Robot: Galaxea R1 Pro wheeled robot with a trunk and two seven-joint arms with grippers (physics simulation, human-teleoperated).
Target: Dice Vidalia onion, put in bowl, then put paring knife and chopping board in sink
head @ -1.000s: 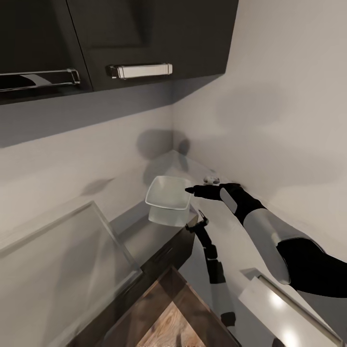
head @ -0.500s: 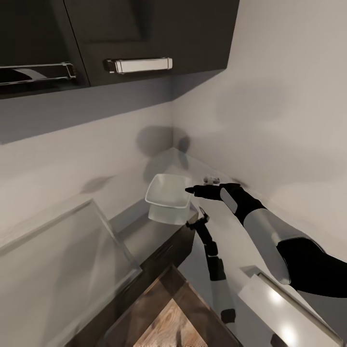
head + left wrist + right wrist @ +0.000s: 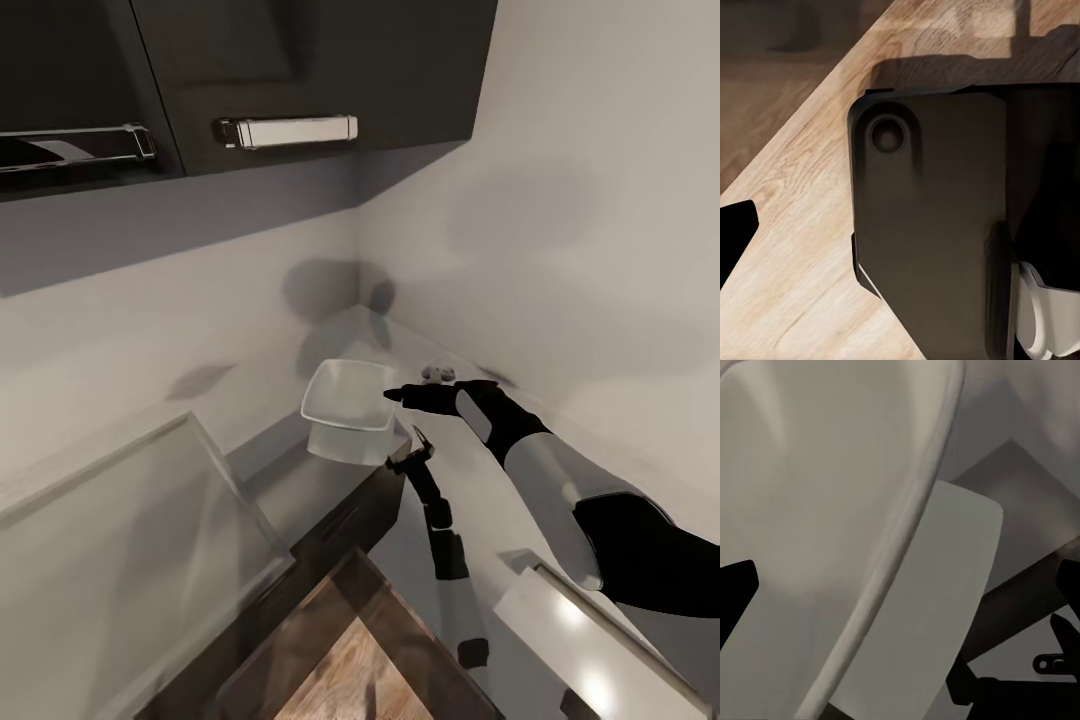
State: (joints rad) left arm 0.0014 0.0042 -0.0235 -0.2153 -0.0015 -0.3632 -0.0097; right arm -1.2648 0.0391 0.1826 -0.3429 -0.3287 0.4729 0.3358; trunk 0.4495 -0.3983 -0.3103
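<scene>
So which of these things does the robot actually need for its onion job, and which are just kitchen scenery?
Part of the job:
- the bowl, white, sitting on the countertop
- the right pincer, at the bowl's rim; whether it holds anything is unclear

Just scenery:
- the dark wall cabinets with chrome handles
- the wooden floor
- the pale walls

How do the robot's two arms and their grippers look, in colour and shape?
In the head view the right arm has a smooth silver-grey forearm shell between glossy black joints, with a black wrist that carries a grey oval patch. The right gripper is black and tapers to slim dark fingers. The left arm is not in the head view; the thinner shape, built of black blocky segments, is the right arm's reflection. No cables or markings are visible.
</scene>
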